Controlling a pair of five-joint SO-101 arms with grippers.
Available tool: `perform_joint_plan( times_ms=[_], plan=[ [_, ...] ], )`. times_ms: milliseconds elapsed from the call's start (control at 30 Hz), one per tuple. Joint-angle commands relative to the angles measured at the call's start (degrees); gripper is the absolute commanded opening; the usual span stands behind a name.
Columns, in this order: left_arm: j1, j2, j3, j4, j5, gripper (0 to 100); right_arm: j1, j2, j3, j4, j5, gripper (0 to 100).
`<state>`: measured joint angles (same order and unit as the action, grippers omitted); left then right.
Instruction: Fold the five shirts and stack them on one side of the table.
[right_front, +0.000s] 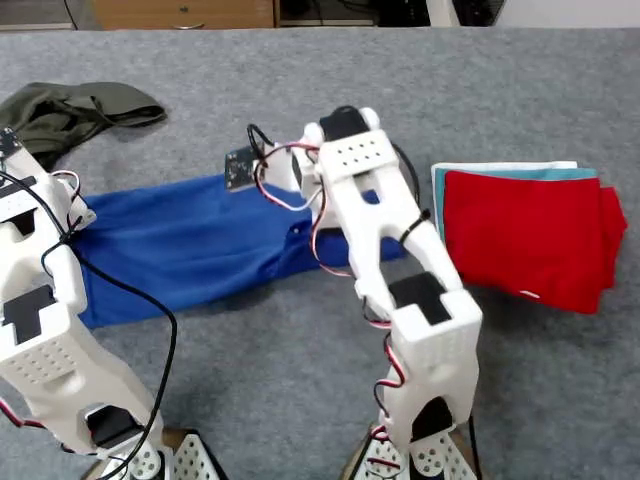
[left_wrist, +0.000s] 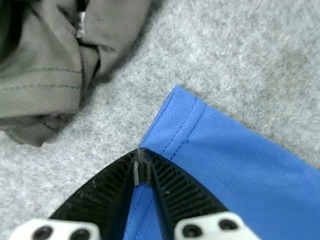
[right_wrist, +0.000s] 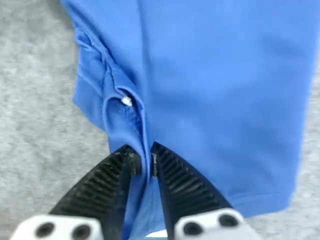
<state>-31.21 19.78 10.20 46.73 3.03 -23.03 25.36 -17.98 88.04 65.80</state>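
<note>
A blue shirt (right_front: 190, 245) lies stretched across the grey table between the two arms. My left gripper (left_wrist: 142, 167) is shut on the hem edge of the blue shirt (left_wrist: 240, 165) near its corner, at the table's left side. My right gripper (right_wrist: 144, 160) is shut on the blue shirt (right_wrist: 215, 85) beside its buttoned collar, near the table's middle. A crumpled olive shirt (right_front: 70, 110) lies at the back left, and the olive shirt (left_wrist: 45, 65) shows just beyond the blue corner. On the right sits a folded stack with a red shirt (right_front: 530, 235) on top.
Under the red shirt, teal and white folded edges (right_front: 505, 170) stick out at the back. Bare grey table (right_front: 260, 390) lies between the arm bases. Cables hang off both arms.
</note>
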Motion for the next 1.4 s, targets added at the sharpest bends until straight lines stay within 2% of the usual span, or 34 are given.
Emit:
perform_joint_plan(
  times_ms=[0,633,667,800,833,1100,1233,1300,1367],
  plan=[
    [0.97,-0.31,-2.55,0.26,-0.62,2,0.84,1.27,-7.96,2.11,0.7,0.2],
    [0.97,-0.31,-2.37,0.26,-0.62,2,-1.71,15.52,-25.89,1.93,1.93,0.8],
    [0.97,-0.31,-2.37,0.26,-0.62,2,-1.71,15.96,-26.42,1.85,1.85,3.2],
    [0.97,-0.31,-2.37,0.26,-0.62,2,-1.01,16.31,-28.18,2.37,1.14,26.0],
    [0.97,-0.31,-2.37,0.26,-0.62,2,-0.66,16.22,-28.79,2.81,0.62,28.6],
    [0.97,-0.31,-2.37,0.26,-0.62,2,0.75,16.31,-36.7,13.98,0.53,15.4],
    [0.97,-0.31,-2.37,0.26,-0.62,2,0.66,16.48,-34.59,13.89,-2.46,0.0],
    [0.97,-0.31,-2.37,0.26,-0.62,2,0.57,16.66,-33.98,13.1,-3.78,2.0],
    [0.97,-0.31,-2.37,0.26,-0.62,2,1.01,16.84,-32.66,9.23,-5.19,0.0]
  ],
)
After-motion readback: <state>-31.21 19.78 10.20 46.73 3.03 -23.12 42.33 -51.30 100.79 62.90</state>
